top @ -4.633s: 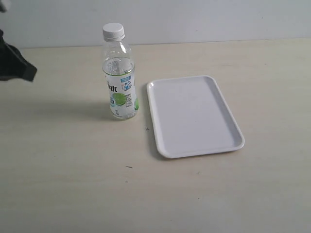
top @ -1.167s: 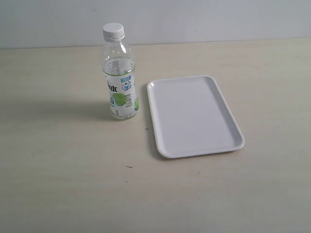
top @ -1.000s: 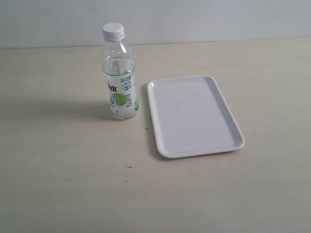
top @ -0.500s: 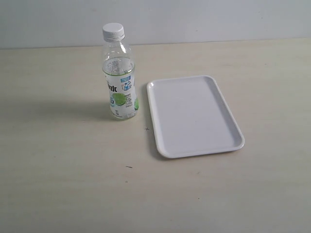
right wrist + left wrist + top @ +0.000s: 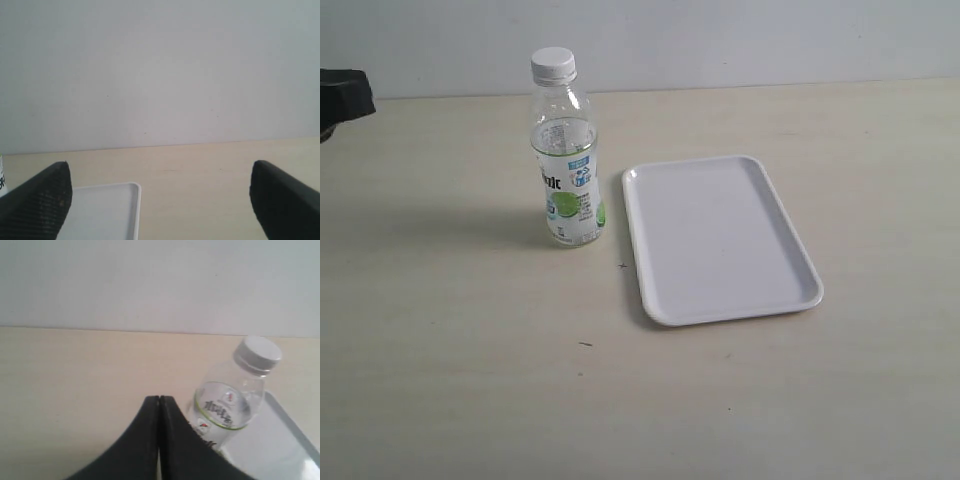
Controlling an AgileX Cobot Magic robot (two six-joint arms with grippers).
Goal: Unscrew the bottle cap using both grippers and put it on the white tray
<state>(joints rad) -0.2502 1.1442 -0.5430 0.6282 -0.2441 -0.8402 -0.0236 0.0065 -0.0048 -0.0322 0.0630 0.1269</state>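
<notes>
Exterior view: the bottle (image 5: 566, 170) stands upright on the table (image 5: 470, 380) with the bottle cap (image 5: 553, 64) seated on its neck. It is just left of the white tray (image 5: 720, 238) and not touching it. A black part of the left arm (image 5: 344, 92) shows at the left edge, well apart from the bottle.

Left wrist view: the left gripper (image 5: 159, 400) has its fingers pressed together on nothing, and the bottle is beyond them, off to one side.

Right wrist view: the right gripper (image 5: 159, 172) is spread wide and empty, well away from the tray.

Open tabletop lies on every side of the bottle and tray.
</notes>
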